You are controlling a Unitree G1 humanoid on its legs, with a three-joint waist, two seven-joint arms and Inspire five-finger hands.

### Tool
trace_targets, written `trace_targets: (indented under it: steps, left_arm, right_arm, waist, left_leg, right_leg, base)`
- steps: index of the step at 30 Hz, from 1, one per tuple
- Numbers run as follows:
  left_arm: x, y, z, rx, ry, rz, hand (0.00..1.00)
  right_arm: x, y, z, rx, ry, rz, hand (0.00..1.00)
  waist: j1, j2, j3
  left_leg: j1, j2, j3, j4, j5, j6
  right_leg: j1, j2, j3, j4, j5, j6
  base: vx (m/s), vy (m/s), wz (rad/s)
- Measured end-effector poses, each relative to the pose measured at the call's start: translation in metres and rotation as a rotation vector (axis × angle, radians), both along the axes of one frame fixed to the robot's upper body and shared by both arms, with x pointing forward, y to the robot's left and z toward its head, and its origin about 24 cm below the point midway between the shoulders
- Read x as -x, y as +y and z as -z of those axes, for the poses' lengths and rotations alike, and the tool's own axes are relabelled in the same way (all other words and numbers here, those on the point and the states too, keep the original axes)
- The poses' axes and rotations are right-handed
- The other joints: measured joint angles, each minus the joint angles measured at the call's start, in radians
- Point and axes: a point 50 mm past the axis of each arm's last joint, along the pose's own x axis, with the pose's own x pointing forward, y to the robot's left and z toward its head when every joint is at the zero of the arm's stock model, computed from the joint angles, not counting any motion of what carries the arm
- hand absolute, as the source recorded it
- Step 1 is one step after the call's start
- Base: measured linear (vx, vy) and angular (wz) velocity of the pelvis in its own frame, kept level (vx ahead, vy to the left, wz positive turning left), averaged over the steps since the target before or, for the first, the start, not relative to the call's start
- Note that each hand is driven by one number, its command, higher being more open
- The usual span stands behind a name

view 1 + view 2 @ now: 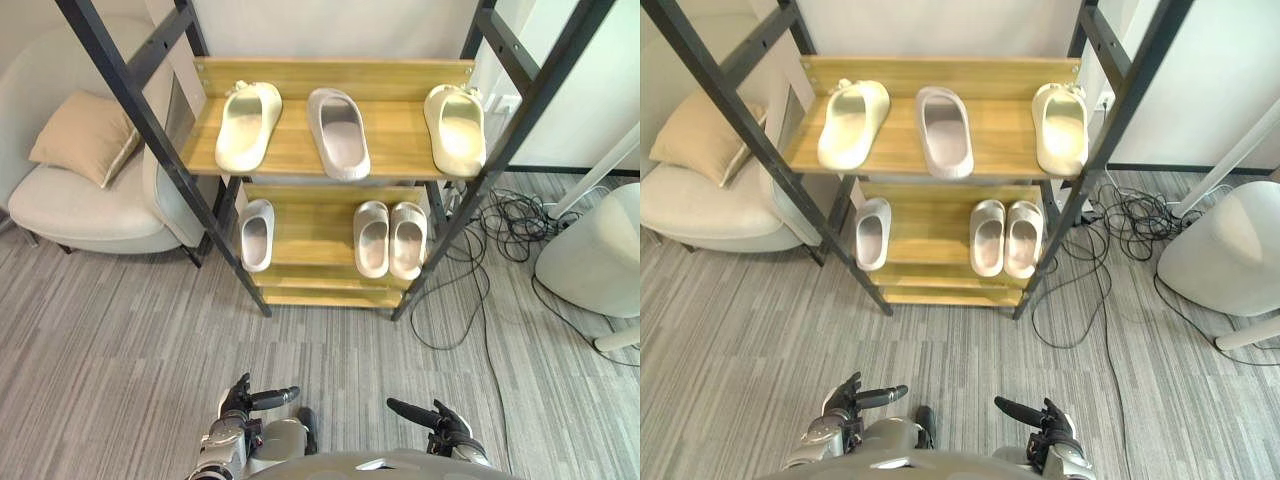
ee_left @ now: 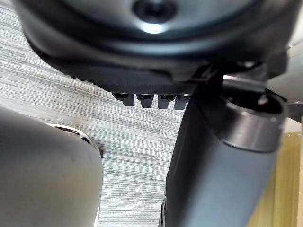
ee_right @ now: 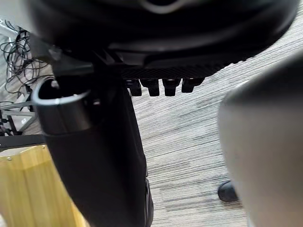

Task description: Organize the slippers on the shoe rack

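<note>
The shoe rack [image 1: 300, 150] has wooden shelves in a black frame. Its top shelf carries a cream slipper [image 1: 248, 125] at the left, a grey slipper [image 1: 338, 132] in the middle and another cream slipper [image 1: 455, 128] at the right. On the lower shelf a grey slipper [image 1: 256, 234] lies alone at the left, and a pale pair [image 1: 390, 238] sits side by side at the right. My left hand [image 1: 240, 400] and right hand [image 1: 445, 420] hang low over the carpet, well short of the rack. Both are open and hold nothing, with thumbs pointing inward.
A pale armchair [image 1: 60, 200] with a beige cushion [image 1: 85, 135] stands left of the rack. A white rounded stool [image 1: 600, 255] stands at the right. Black cables [image 1: 500, 225] lie tangled on the grey carpet by the rack's right leg.
</note>
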Motion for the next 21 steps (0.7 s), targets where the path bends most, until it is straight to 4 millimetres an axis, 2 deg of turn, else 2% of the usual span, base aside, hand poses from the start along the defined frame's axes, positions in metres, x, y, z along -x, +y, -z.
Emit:
trace_targets:
  steps: [2, 3, 4, 5, 6, 7, 8, 11, 15, 16, 18, 19, 20, 21]
  left_arm:
    - [0.001, -0.001, 0.001, -0.003, 0.009, 0.024, 1.00]
    - [0.002, -0.003, 0.002, 0.004, 0.014, 0.028, 1.00]
    - [0.003, -0.004, 0.002, 0.006, 0.018, 0.028, 1.00]
    - [0.004, -0.005, 0.003, 0.012, 0.025, 0.024, 1.00]
    - [0.005, -0.002, 0.003, 0.008, 0.026, 0.023, 1.00]
    - [0.006, -0.004, 0.003, 0.014, 0.034, 0.017, 1.00]
    - [0.008, -0.010, 0.005, 0.037, 0.037, -0.011, 1.00]
    - [0.011, -0.018, 0.006, 0.063, 0.043, -0.019, 1.00]
    - [0.008, -0.017, 0.006, 0.062, 0.035, -0.010, 1.00]
    - [0.006, -0.012, 0.004, 0.046, 0.024, -0.019, 1.00]
    - [0.005, -0.010, 0.003, 0.041, 0.020, -0.025, 1.00]
    - [0.004, -0.009, 0.003, 0.041, 0.018, -0.023, 1.00]
    - [0.004, -0.009, 0.003, 0.040, 0.018, -0.023, 1.00]
    - [0.004, -0.005, 0.003, 0.031, 0.015, -0.022, 1.00]
  right_arm:
    - [-0.003, 0.000, -0.001, 0.004, -0.015, -0.004, 1.00]
    - [-0.005, -0.001, -0.002, 0.006, -0.026, -0.005, 1.00]
    - [-0.007, -0.001, -0.003, 0.006, -0.031, -0.006, 1.00]
    - [-0.009, -0.001, -0.003, 0.008, -0.038, -0.006, 1.00]
    - [-0.006, 0.001, -0.002, 0.002, -0.032, -0.003, 1.00]
    - [-0.005, 0.001, -0.002, 0.000, -0.027, 0.004, 1.00]
    - [-0.002, -0.004, -0.002, 0.011, -0.019, 0.008, 1.00]
    - [0.002, -0.012, -0.002, 0.027, -0.006, 0.022, 1.00]
    - [0.005, -0.011, -0.001, 0.023, -0.002, 0.055, 1.00]
    - [0.006, -0.008, 0.000, 0.014, -0.001, 0.059, 1.00]
    - [0.006, -0.006, 0.000, 0.008, 0.000, 0.062, 1.00]
    - [0.007, -0.006, 0.000, 0.007, 0.001, 0.063, 1.00]
    - [0.007, -0.006, 0.000, 0.006, 0.000, 0.063, 1.00]
    - [0.007, -0.003, 0.001, -0.001, 0.002, 0.060, 1.00]
  waist:
    - [-0.006, 0.001, -0.001]
    - [-0.017, 0.004, 0.000]
    - [-0.021, 0.005, 0.001]
    - [-0.025, 0.005, 0.001]
    - [-0.024, -0.012, -0.007]
    - [-0.025, 0.001, -0.008]
    - [-0.016, 0.027, -0.023]
    - [-0.015, 0.058, -0.027]
    - [-0.025, 0.047, -0.018]
    - [-0.024, 0.027, -0.006]
    - [-0.022, 0.020, -0.004]
    - [-0.019, 0.019, -0.004]
    - [-0.017, 0.017, -0.003]
    - [-0.016, 0.010, 0.000]
  left_leg:
    - [0.055, -0.002, -0.009, -0.028, -0.009, 0.000]
    - [0.082, 0.003, -0.038, -0.044, -0.009, 0.000]
    - [0.087, 0.007, -0.049, -0.043, -0.009, 0.000]
    - [0.097, 0.009, -0.075, -0.041, -0.013, -0.008]
    - [0.110, -0.001, -0.095, -0.040, -0.029, -0.038]
    - [0.122, 0.007, -0.111, -0.041, -0.039, -0.049]
    - [0.122, 0.031, -0.113, -0.039, -0.043, -0.056]
    - [0.144, 0.066, -0.113, -0.040, -0.051, -0.082]
    - [0.129, 0.076, -0.108, 0.032, -0.051, -0.098]
    - [0.086, 0.078, -0.099, 0.136, -0.052, -0.108]
    - [0.068, 0.080, -0.099, 0.184, -0.053, -0.111]
    - [0.063, 0.080, -0.099, 0.212, -0.053, -0.130]
    - [0.055, 0.078, -0.099, 0.230, -0.052, -0.135]
    - [0.041, 0.074, -0.099, 0.231, -0.085, -0.126]
  right_leg:
    - [-0.062, 0.004, -0.053, 0.047, -0.048, -0.053]
    - [-0.103, 0.027, -0.093, -0.016, -0.073, -0.096]
    - [-0.115, 0.039, -0.096, -0.056, -0.077, -0.104]
    - [-0.126, 0.062, -0.094, -0.198, -0.053, -0.114]
    - [-0.124, 0.070, -0.088, -0.320, 0.061, -0.136]
    - [-0.102, 0.075, -0.103, -0.324, 0.061, -0.141]
    - [-0.077, 0.096, -0.109, -0.359, 0.063, -0.146]
    - [-0.015, 0.137, -0.124, -0.433, 0.070, -0.160]
    - [0.034, 0.135, -0.144, -0.477, 0.069, -0.162]
    - [0.058, 0.126, -0.153, -0.495, 0.069, -0.162]
    - [0.075, 0.123, -0.158, -0.512, 0.069, -0.161]
    - [0.094, 0.119, -0.160, -0.532, 0.076, -0.158]
    - [0.103, 0.115, -0.160, -0.542, 0.079, -0.157]
    - [0.114, 0.104, -0.158, -0.558, 0.085, -0.155]
  base:
    - [0.28, 0.028, 0.20]
    - [0.23, -0.034, 0.45]
    - [0.28, -0.086, 0.71]
    - [0.28, -0.130, 0.66]
    - [0.28, -0.138, 0.66]
    - [0.34, -0.183, 0.38]
    - [0.28, -0.156, 0.16]
    - [0.23, -0.163, 0.02]
    - [0.08, -0.076, 0.14]
    - [0.04, -0.031, 0.17]
    - [0.03, -0.005, 0.13]
    - [0.03, 0.050, 0.07]
    - [0.02, 0.088, 0.02]
    - [0.02, 0.117, 0.02]
